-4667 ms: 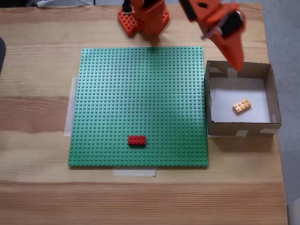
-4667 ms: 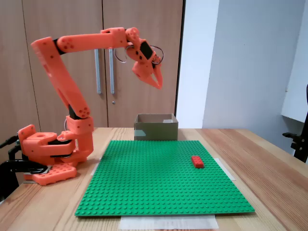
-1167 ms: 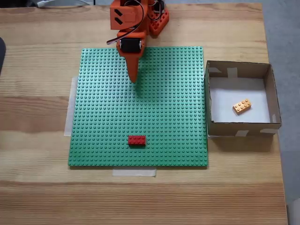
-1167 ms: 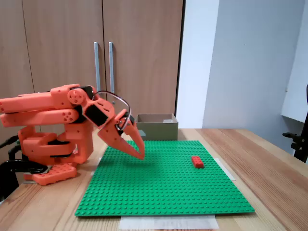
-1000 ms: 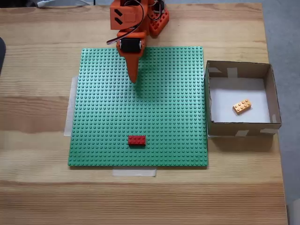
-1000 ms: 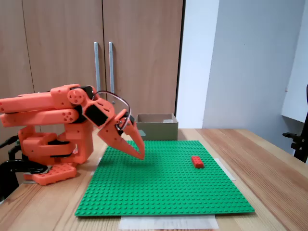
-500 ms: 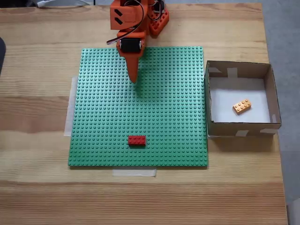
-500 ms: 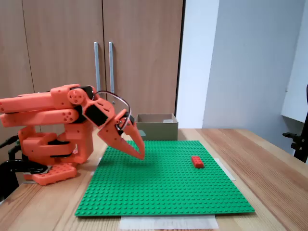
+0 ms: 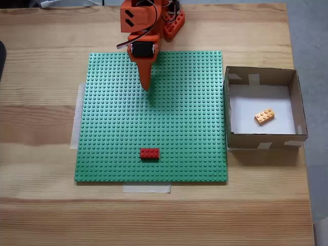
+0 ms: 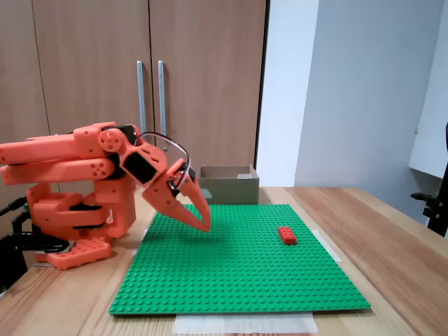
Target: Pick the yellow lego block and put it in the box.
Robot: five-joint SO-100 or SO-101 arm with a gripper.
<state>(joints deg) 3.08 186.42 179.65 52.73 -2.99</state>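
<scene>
**Yellow block lying in the box**

On the green baseplate [image 9: 102,128], the gripper [image 9: 146,88] is seen at about 12 o'clock, closed and empty, tip lowered. A red block [image 9: 149,152] is seen at 6 o'clock. At 3 o'clock, the yellow block [image 9: 264,116] lies inside the box [image 9: 261,140] on the worktop [image 9: 41,205].

Place: an office or small lab room is suggested.
Furniture: a pale wooden table [image 9: 41,205] is seen before tall wooden cupboard doors [image 10: 91,84] fitted with metal bar handles [image 10: 142,98].
Walls: plain white and grey walls [image 10: 350,91] are shown behind.
Edge of frame: part of a black chair [image 10: 435,206] is glimpsed at right.
Equipment: an orange arm [image 10: 77,161] and a green studded baseplate [image 9: 154,118], taped down, are set on the table.
</scene>
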